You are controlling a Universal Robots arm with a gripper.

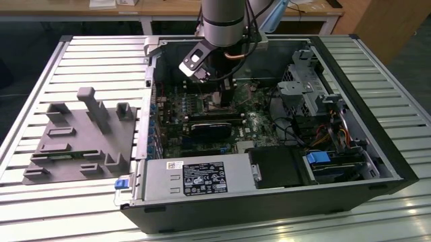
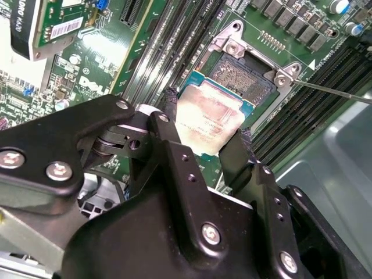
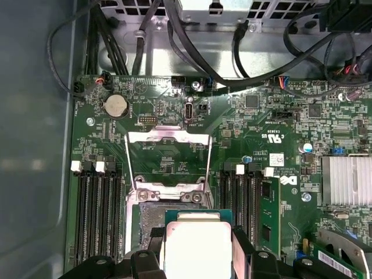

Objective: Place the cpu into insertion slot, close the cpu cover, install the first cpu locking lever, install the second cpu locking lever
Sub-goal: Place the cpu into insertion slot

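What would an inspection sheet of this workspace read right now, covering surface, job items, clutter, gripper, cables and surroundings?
Surface: slatted metal table carrying an open computer case.
Job's things: cpu held over the insertion slot, not seated; cpu cover swung open.
Clutter: grey moulded fixture on the table, at the exterior view's left of the case.
Gripper: gripper shut on the cpu, inside the case.
Cables: black cables bundled beyond the board's edge.
Surroundings: wooden bench behind the table.
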